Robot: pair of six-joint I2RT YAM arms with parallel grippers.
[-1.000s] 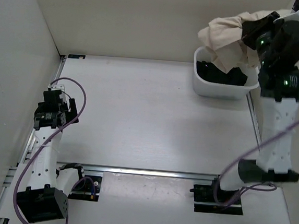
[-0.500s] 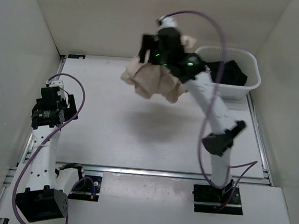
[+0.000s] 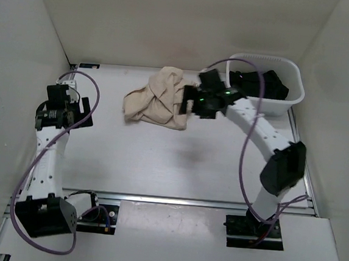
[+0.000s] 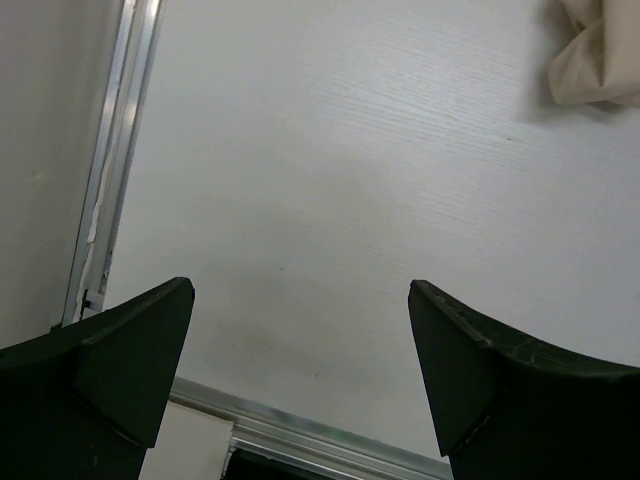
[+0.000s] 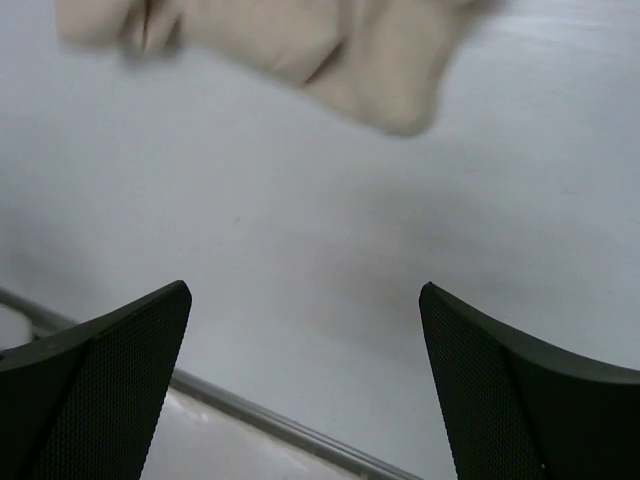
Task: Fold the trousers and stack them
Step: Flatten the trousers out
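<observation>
R gripper (image 5: 305, 300): jaws spread wide, nothing betw. them, no cloth on the fingers (image 5: 110, 360); the black pads have a fine mesh-like texture. Top view puts it just beside the R side of the trousers (image 3: 152, 101), poss. brushing the cloth, cannot tell. The trousers look to be lying as a crumpled beige heap on the table (image 3: 159, 160), toward its far edge at abt mid-width, clear of the white basket (image 3: 295, 74) in the far R corner. Handling, est.: soft, light and limp, w/ no stiffness, so any single pinch will lift a fold and leave the rest to sag and drape. The matte cotton-type weave should bite well on the pads; not slippery, not fragile. Waistband and hems can't be made out in the bundle, so the likely best hold is an outer fold or free edge. Prob. both arms will be needed, gripping well apart, to shake it flat before folding. L gripper (image 4: 300, 290): also fully apart and empty, over bare table near the L edge, well apart from the heap; only a corner of cloth shows at the top R of its view. Table is white laminate w/ faint wood grain, and a metal rail (image 4: 110, 150) runs along its L edge. Basket is white plastic, a rounded rectangle, w/ a black garment (image 3: 264, 83) inside.
</observation>
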